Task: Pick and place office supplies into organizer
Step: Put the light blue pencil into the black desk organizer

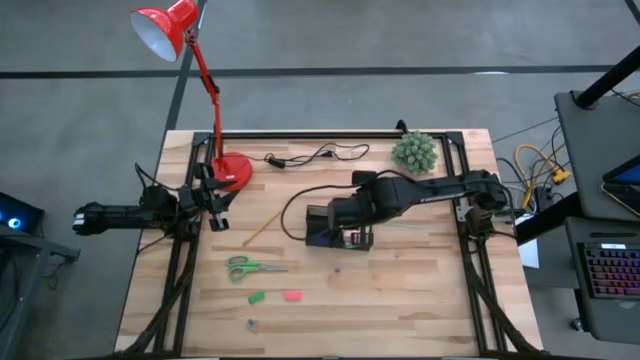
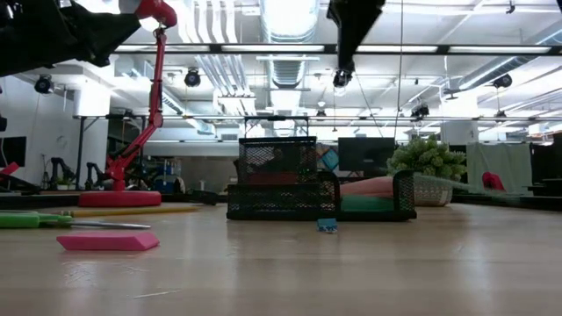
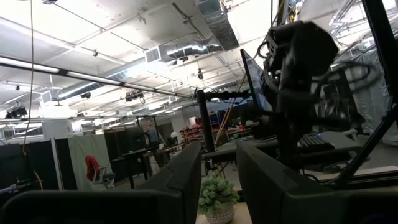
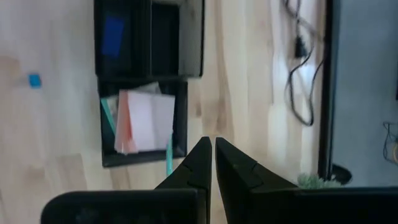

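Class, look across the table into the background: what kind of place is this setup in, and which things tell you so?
Probably a large open lab or workshop, not a home office. Exposed ceiling ducts and strip lights run overhead, workbenches with monitors stand behind the wooden table, and a laptop sits on a side cart.

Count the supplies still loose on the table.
5: yellow pencil left of the organizer; scissors toward the low camera; green piece and pink pad closer still; tiny blue piece beside the organizer. Smaller bits may be hidden.
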Controlling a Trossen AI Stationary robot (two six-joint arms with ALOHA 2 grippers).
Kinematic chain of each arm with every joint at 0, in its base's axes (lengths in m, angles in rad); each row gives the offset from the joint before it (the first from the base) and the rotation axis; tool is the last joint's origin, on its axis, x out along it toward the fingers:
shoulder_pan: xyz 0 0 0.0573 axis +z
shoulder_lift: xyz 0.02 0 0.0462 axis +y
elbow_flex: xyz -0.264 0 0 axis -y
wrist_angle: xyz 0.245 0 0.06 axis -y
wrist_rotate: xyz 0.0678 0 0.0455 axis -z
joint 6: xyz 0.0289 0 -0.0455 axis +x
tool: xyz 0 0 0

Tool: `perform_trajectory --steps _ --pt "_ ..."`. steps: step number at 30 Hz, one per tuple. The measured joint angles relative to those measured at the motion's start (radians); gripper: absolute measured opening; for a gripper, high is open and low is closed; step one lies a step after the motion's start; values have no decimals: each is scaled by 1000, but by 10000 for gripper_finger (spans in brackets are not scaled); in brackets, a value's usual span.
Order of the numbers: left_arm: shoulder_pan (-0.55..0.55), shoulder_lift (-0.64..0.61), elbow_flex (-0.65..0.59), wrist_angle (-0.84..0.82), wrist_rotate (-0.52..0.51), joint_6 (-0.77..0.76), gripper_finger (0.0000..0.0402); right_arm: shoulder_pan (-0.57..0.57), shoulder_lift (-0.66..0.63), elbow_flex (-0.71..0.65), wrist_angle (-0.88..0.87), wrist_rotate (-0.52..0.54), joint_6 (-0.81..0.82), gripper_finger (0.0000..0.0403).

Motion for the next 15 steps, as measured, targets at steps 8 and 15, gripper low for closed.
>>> perform_trajectory --steps 8,15 --pt "0 0 0 0 0 0 89 4 0 97 -7 -8 6 13" --pt "0 0 0 0 0 0 89 7 0 112 -73 -40 0 17"
